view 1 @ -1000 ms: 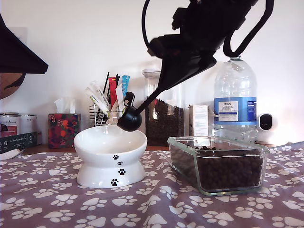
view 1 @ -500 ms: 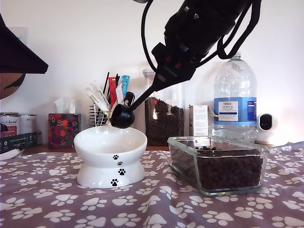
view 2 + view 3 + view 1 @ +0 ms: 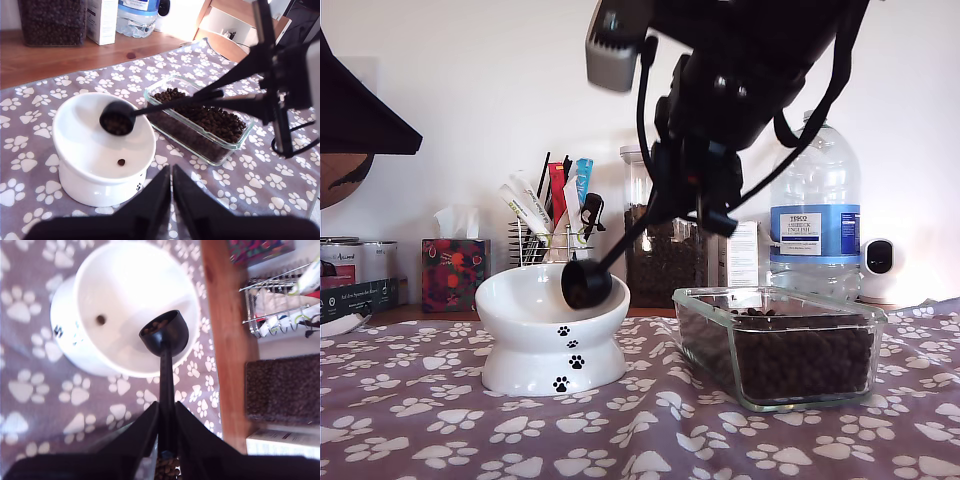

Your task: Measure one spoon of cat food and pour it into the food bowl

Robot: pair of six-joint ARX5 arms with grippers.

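Note:
The black spoon (image 3: 587,284) hangs over the white paw-print food bowl (image 3: 552,330), its cup low at the rim. My second gripper (image 3: 166,407) is shut on the spoon's thin handle (image 3: 166,375). Cat food fills the cup (image 3: 116,123) (image 3: 159,326). One pellet lies inside the bowl (image 3: 121,162). More cat food sits in the clear glass dish (image 3: 800,360) on the exterior view's right. My first gripper (image 3: 171,171) hovers near the bowl (image 3: 75,145), shut with nothing between its fingers.
At the back stand a tall canister of kibble (image 3: 665,255), a big water bottle (image 3: 815,215), a white box (image 3: 741,253), a wire rack of tubes (image 3: 552,225) and a tissue box (image 3: 453,270). A dark shape (image 3: 360,110) fills the exterior view's left edge.
The second arm has turned at the wrist and dropped. The spoon's cup has come down from above the bowl's rim to rim level.

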